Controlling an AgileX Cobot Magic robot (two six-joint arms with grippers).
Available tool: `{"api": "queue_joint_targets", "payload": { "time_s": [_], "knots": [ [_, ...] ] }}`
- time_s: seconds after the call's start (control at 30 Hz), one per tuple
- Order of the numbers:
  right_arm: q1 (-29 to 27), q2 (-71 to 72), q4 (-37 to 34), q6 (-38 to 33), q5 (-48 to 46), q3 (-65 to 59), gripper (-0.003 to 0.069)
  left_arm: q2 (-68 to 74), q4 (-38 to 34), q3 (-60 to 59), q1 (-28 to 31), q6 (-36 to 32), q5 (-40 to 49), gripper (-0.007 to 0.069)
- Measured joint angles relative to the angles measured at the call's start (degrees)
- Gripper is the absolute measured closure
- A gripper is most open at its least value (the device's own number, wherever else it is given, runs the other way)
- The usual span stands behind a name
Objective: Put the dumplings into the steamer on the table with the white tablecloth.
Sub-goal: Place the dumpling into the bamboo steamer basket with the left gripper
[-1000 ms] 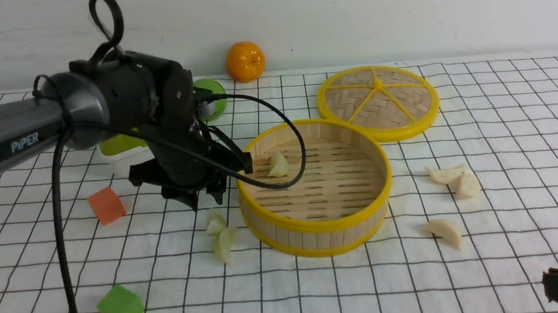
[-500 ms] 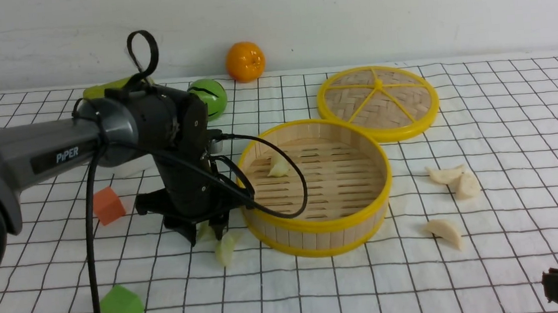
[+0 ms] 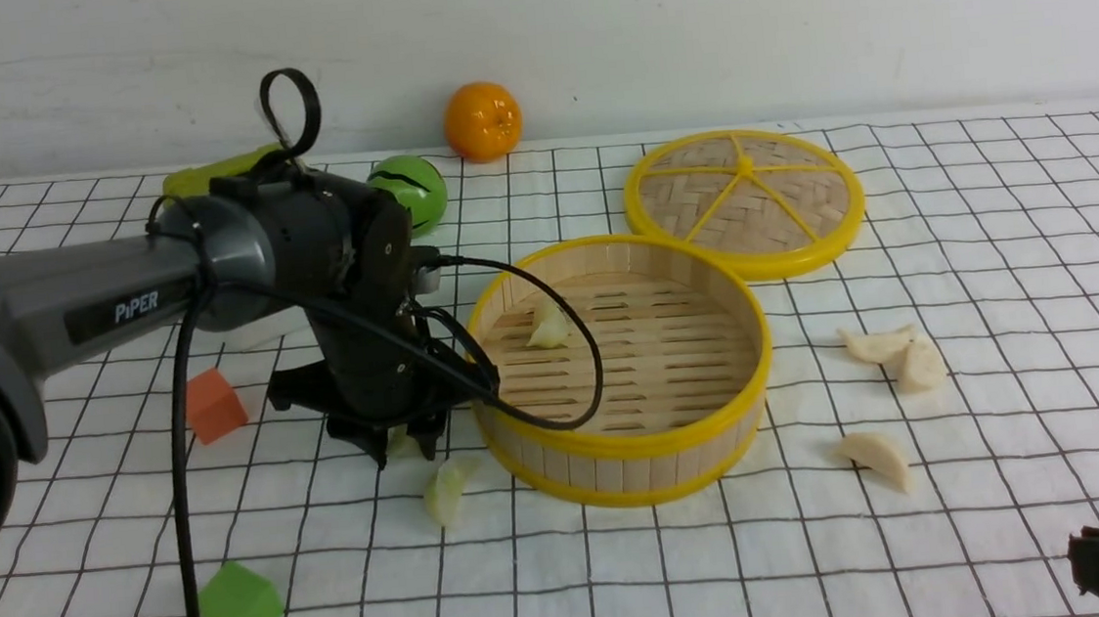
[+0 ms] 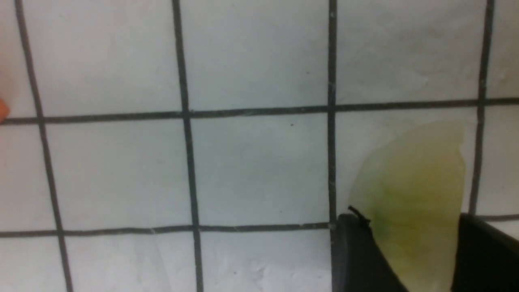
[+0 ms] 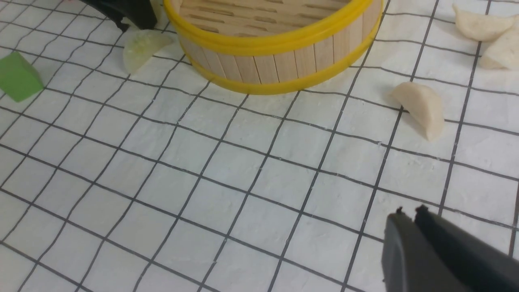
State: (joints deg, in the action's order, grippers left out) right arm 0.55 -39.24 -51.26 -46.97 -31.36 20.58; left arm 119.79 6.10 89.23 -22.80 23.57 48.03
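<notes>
The bamboo steamer [image 3: 629,469] (one) holds one green dumpling [image 3: 548,326]. Beside it the left gripper [image 3: 406,454] straddles a second green dumpling [image 4: 413,202], jaws apart; grip uncertain. Close evenly, then lift above the rim. Two green [image 3: 444,493] and three cream dumplings [image 3: 877,460] lie outside; the right gripper [image 5: 405,215] is closed, empty.

So one pale green dumpling [image 3: 548,324] is already sitting in the steamer [image 3: 621,342], near the rim. That's a round bamboo one with yellow rims and a slatted floor, open on top. Second green dumpling [image 4: 413,202] is between the fingers of the left hand [image 3: 406,445], and the third [image 3: 445,493] lies just beside it on the white gridded tablecloth [image 3: 532,584]. Three creamy crescent dumplings are right of the steamer: two touching [image 3: 878,345] [image 3: 921,366], one [image 3: 877,460] apart on the desk [image 3: 1016,507].
</notes>
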Motion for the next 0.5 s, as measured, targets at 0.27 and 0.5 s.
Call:
{"api": "queue_joint_targets", "payload": {
  "time_s": [0.27,0.5],
  "knots": [
    [0.00,0.00,0.00,0.00,0.00,0.00,0.0621,-0.26,0.78,0.06,0.00,0.00,0.63,0.0357],
    [0.00,0.00,0.00,0.00,0.00,0.00,0.0620,-6.83,3.05,0.32,0.00,0.00,1.00,0.0357]
  ]
}}
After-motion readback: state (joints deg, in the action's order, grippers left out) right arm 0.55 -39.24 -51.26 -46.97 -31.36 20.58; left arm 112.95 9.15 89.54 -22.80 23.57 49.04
